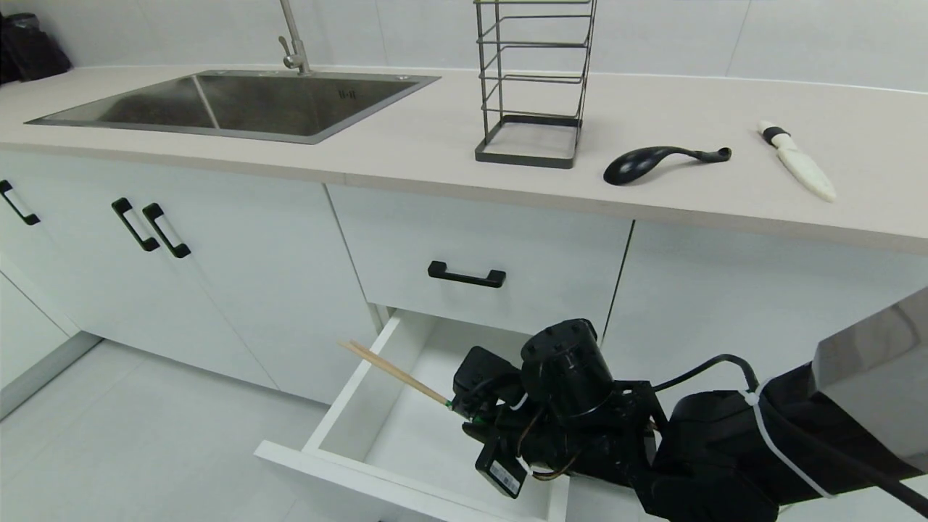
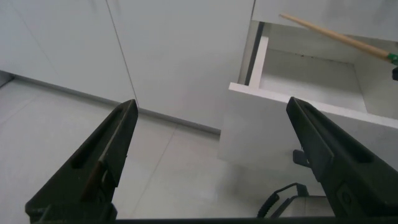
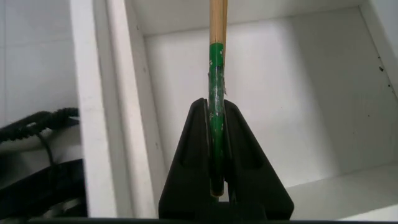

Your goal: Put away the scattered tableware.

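Early yet — right gripper (image 3: 215,121) pinches green-ended wooden chopsticks (image 1: 395,375) above the open white drawer (image 1: 353,395), left gripper (image 2: 211,107) gapes empty; black curved spoon (image 1: 638,163) and white knife (image 1: 797,164) wait at the bench's right end.

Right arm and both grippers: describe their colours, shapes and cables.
The right arm is matte black, with a round black wrist housing, a black cable looping over it and a white zip tie. The right gripper has two black wedge fingers; the left gripper has long, tapering black ones.
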